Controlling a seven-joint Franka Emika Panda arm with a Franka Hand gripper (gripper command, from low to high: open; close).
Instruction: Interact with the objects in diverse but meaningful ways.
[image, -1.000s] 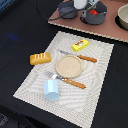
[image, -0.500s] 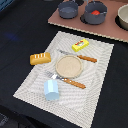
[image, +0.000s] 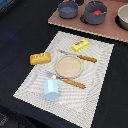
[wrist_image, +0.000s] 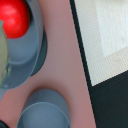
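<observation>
A red tomato (image: 97, 12) lies inside a grey pot (image: 93, 19) on the far board; the wrist view looks straight down on the same tomato (wrist_image: 14, 17) and its pot (wrist_image: 27, 55). A second grey pot (image: 67, 8) stands beside it, seen as an empty pot (wrist_image: 44, 111) in the wrist view. On the placemat lie a golden-brown bread loaf (image: 40, 58), a yellow packet (image: 80, 45) and a light-blue cup (image: 51, 90). Neither view shows the gripper's fingers.
A tan plate (image: 68, 66) sits mid-placemat between an orange-handled knife (image: 80, 56) and fork (image: 67, 80). The pots stand on a pinkish board (image: 80, 26), with a pale bowl (image: 123, 17) at the exterior view's right. The white placemat (image: 100, 85) lies on a dark table.
The pale arm part that hung over the pots at the top of the exterior view has risen out of the picture. The objects have not moved.
</observation>
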